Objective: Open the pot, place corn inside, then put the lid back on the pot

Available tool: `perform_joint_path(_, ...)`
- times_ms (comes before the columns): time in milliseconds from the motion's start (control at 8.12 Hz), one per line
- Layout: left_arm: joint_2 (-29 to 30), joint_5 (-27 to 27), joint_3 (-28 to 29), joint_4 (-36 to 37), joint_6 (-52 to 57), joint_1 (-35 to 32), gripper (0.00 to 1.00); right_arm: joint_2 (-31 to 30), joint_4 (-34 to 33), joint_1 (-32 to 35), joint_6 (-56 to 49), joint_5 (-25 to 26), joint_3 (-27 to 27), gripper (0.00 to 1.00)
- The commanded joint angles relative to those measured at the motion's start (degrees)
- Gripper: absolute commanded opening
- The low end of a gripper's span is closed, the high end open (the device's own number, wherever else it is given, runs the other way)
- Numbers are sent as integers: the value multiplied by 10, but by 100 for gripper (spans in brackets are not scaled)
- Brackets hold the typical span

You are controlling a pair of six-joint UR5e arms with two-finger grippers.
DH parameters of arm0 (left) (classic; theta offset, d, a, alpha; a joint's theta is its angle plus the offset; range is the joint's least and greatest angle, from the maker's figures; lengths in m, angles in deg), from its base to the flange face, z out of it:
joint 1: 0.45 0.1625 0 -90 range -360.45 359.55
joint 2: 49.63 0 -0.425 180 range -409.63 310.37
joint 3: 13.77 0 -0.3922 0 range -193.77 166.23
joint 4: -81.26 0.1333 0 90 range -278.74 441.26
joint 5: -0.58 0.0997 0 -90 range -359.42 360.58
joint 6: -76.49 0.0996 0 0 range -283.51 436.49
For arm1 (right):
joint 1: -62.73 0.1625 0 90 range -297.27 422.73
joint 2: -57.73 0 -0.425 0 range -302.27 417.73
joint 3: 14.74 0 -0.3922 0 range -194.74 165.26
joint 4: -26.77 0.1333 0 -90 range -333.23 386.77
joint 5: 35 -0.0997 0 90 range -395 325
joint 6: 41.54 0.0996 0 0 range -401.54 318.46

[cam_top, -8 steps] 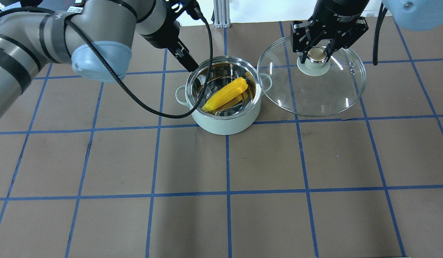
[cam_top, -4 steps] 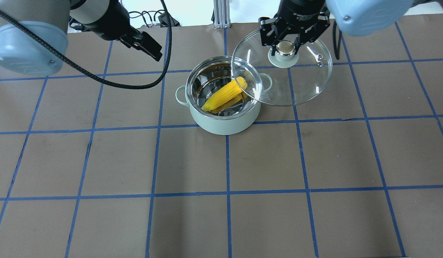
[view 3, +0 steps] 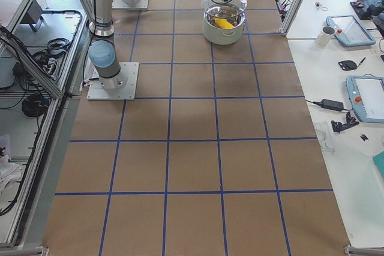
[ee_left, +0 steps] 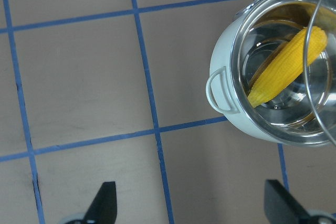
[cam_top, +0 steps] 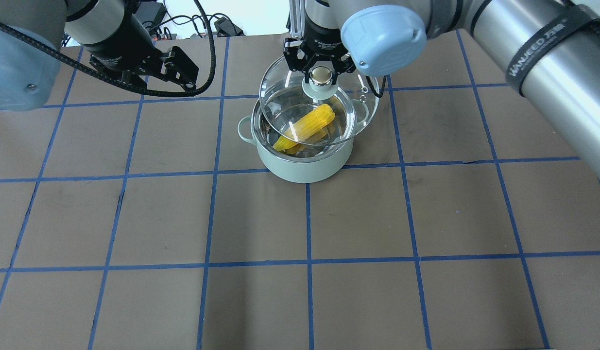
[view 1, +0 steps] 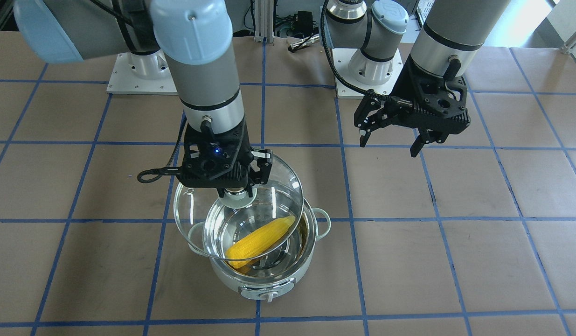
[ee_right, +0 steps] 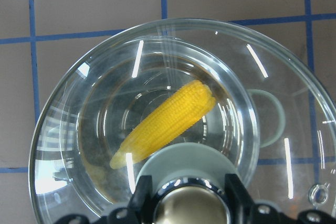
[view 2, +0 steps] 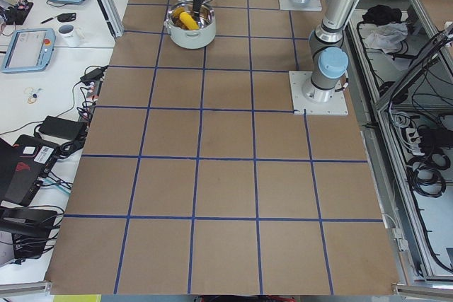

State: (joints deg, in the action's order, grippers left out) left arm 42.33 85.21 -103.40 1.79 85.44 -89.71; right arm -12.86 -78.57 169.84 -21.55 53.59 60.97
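The mint-green pot (cam_top: 304, 167) stands on the table with its opening uncovered, and the yellow corn (cam_top: 307, 127) lies slanted inside. My right gripper (cam_top: 321, 73) is shut on the knob of the glass lid (cam_top: 363, 104). It holds the lid just above the pot, offset toward the robot's side and not seated. From the front, the lid (view 1: 278, 186) overlaps the pot (view 1: 264, 280) and the corn (view 1: 262, 238), under the right gripper (view 1: 234, 191). My left gripper (view 1: 389, 145) is open and empty, away from the pot. The left wrist view shows the pot (ee_left: 226, 103).
The table is brown with a blue tape grid (cam_top: 307, 218). The arms' white base plates (view 1: 134, 74) stand at the robot's side. An aluminium post (cam_top: 295, 17) rises behind the pot. Side benches carry tablets (view 3: 366, 97) and cables.
My right gripper has carried the lid leftward, from beside the pot to over it. My left arm has drawn back to the left, away from the pot. The corn has not moved.
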Motion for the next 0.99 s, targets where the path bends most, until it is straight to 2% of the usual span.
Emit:
perform_joint_path(0,-4,21,-16,-19,-65,6,100,41,-31,18,37,-2,-1,34)
perform_joint_path(246,-5,38,-18,-31,-68,5,100,53,-32,19,37,-2,0,34)
perform_joint_path(493,-17,44,-18,-74,-67,6,100,63,-43,26,30,-1,1,34)
perform_joint_path(862,-17,45,-19,-79,-67,6,100,73,-44,27,25,-1,4,34)
